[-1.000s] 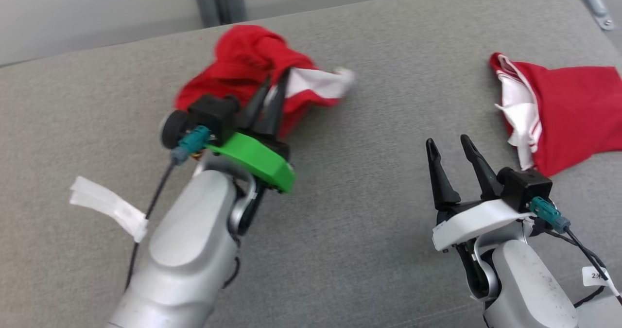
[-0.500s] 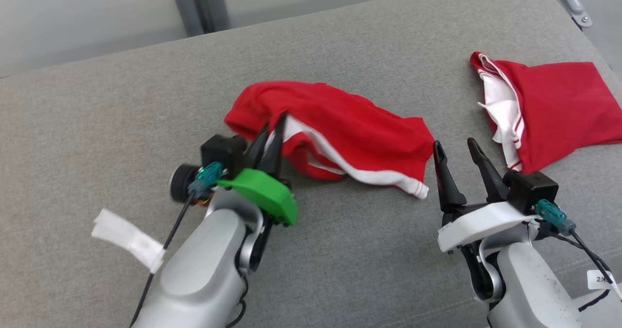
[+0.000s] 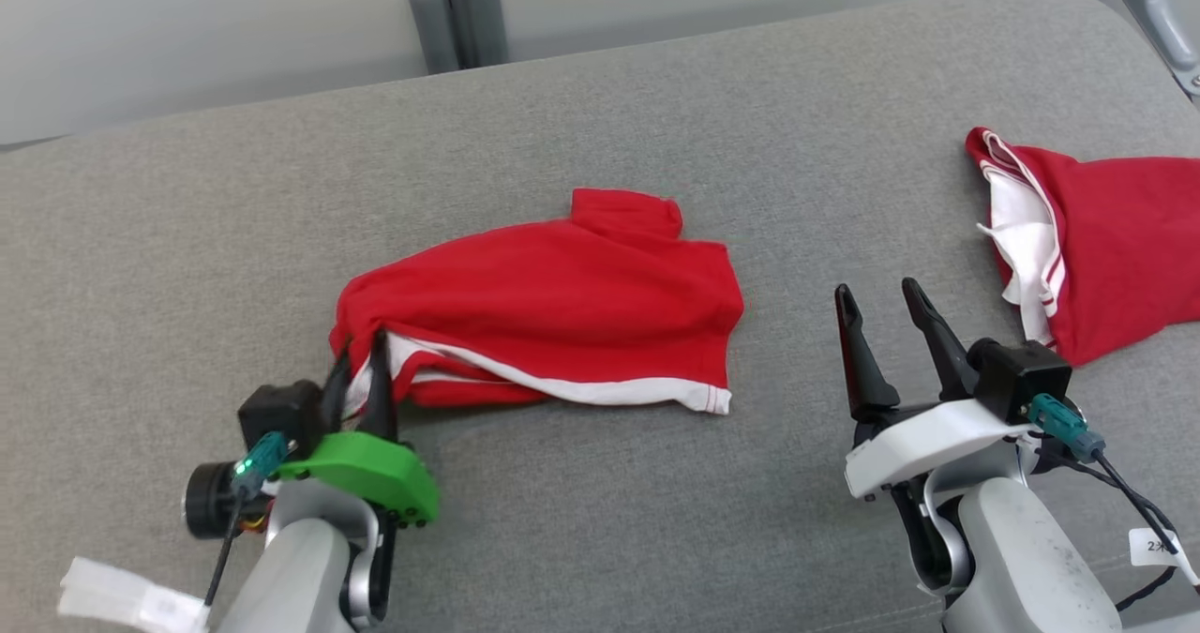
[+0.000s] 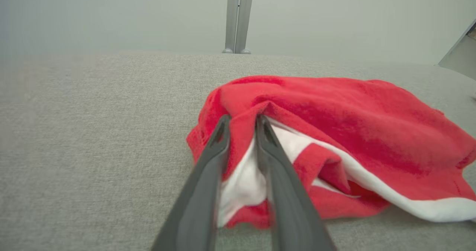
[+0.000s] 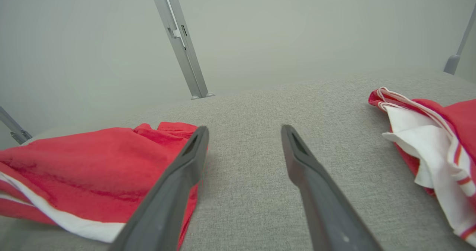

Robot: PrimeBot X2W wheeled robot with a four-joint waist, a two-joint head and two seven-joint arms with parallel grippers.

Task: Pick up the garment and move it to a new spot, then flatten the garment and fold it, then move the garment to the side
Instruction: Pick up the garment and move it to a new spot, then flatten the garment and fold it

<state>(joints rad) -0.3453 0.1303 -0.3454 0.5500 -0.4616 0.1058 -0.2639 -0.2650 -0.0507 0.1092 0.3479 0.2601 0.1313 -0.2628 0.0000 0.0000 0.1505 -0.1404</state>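
We see the red garment (image 3: 562, 305) lying low and mostly spread on the grey upholstered surface (image 3: 656, 98), roughly in the middle of the head view, with its white-trimmed hem (image 3: 609, 391) turned toward us and a small red flap sticking out at its far edge. Our left gripper (image 3: 361, 352) sits at the garment's near left corner, low against the surface, with its green wrist cover (image 3: 366, 469) just behind it. In the left wrist view its two dark fingers (image 4: 208, 169) stand a little apart, with a bunched fold of red cloth and white lining between them. Whether they are pinching that fold or only lie loosely around it, we cannot tell. Our right gripper (image 3: 877, 286) is to the right of the garment, just beside its right edge but not touching it, its fingers spread wide with nothing between them, pointing away from us over bare upholstery. Further right, well apart from the first, a second red garment (image 3: 1116, 239) lies folded with white, red-striped cloth showing at its left edge. Grey metal posts (image 3: 459, 14) rise behind the far edge of the surface.
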